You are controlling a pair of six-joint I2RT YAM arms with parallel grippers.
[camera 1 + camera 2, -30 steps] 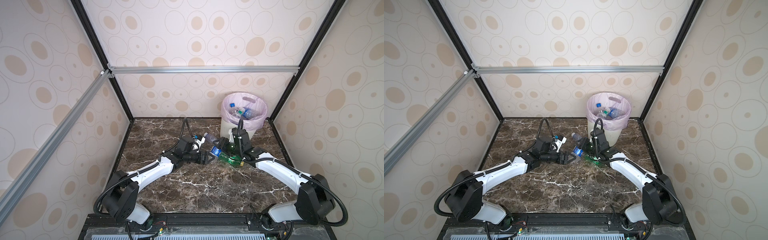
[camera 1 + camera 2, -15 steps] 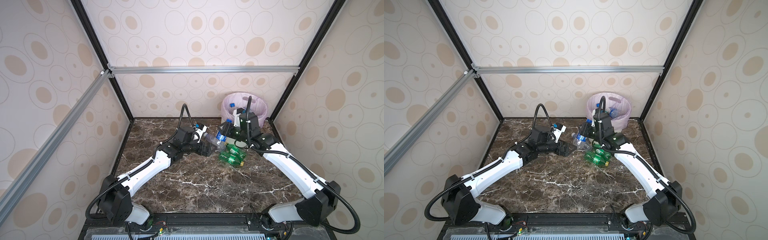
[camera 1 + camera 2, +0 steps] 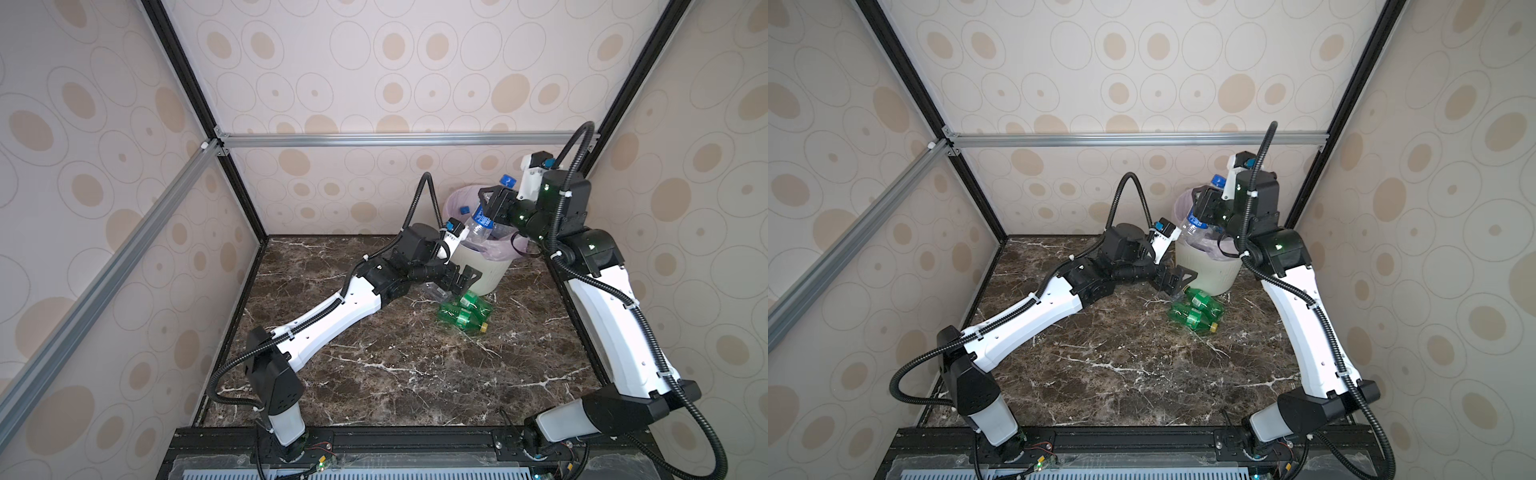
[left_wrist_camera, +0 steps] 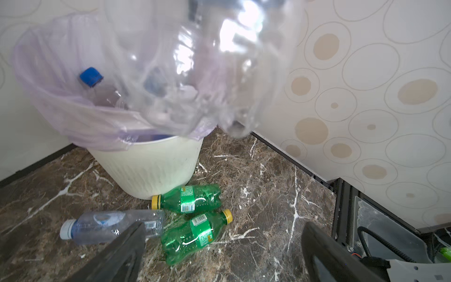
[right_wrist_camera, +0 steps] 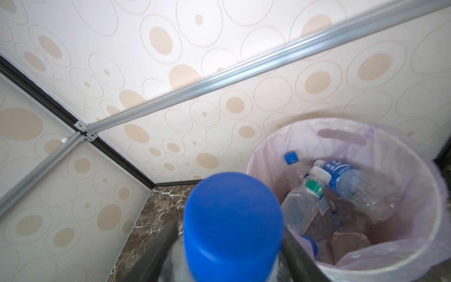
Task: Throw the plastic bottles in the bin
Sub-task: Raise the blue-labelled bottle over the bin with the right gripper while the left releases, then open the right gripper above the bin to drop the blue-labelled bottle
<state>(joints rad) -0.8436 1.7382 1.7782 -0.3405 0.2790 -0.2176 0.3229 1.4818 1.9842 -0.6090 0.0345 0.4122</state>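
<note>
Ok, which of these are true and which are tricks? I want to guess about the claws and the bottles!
1. The right claw holds a blue-capped bottle. True.
2. The left claw grips a green bottle. False: it is open and empty.
3. Two green bottles lie on the table beside the bin. True.
4. The bin is empty. False: several bottles already lie inside it.
5. The green bottles have blue caps. False: their caps are yellow.
</note>
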